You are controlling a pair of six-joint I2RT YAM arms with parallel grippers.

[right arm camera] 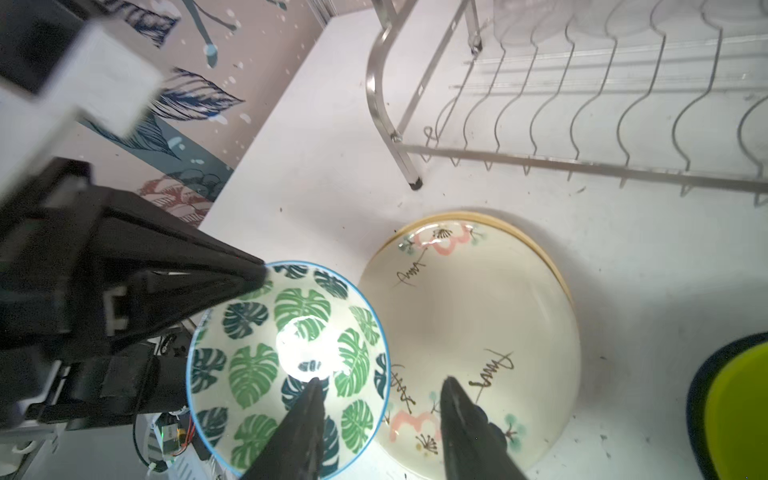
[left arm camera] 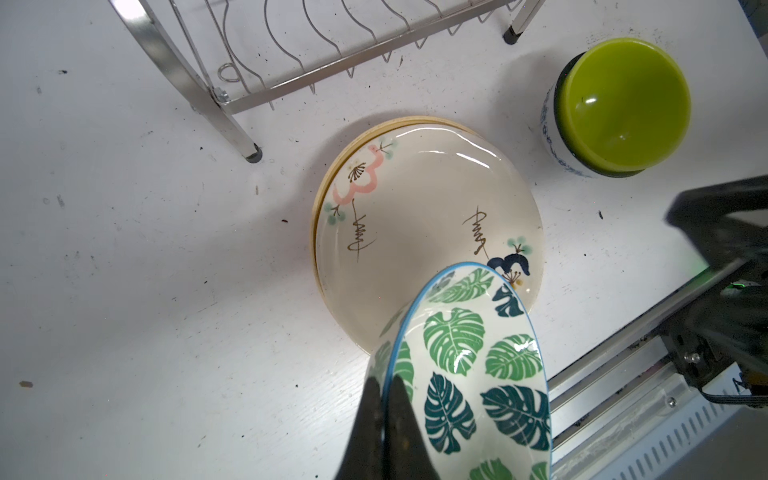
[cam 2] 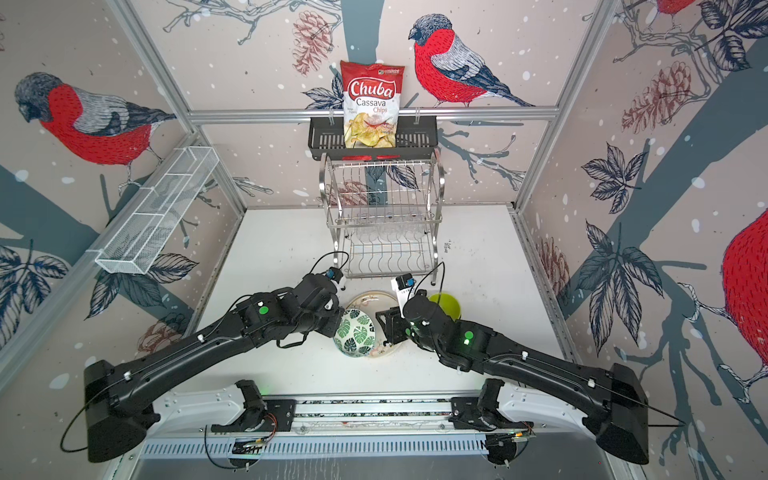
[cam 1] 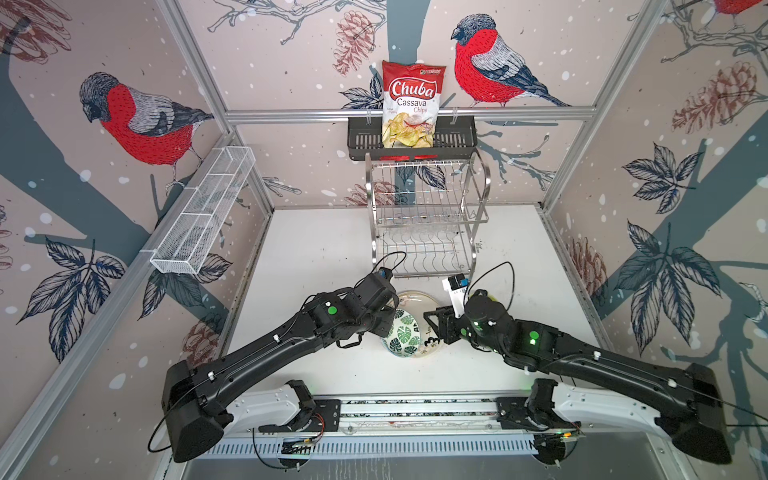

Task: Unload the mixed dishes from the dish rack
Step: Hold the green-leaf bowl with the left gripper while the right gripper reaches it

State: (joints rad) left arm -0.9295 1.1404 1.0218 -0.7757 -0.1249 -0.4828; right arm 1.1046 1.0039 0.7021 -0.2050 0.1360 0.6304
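White, scuffed tabletop (cam 1: pixel 316 249). Two-tier chrome wire rack (cam 1: pixel 424 216) at far edge; round plate stack (left arm camera: pixel 424 216) mid-table; blue-patterned white bowl (left arm camera: pixel 550 137) beside.

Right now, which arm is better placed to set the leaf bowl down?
Left: the left tool is shut on the rim of the green-leaf bowl, holding it tilted over the cream floral plate. The right tool is open, gripping nothing.

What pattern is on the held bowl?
The bowl: green and teal leaves on white, blue rim; best in right wrist view.
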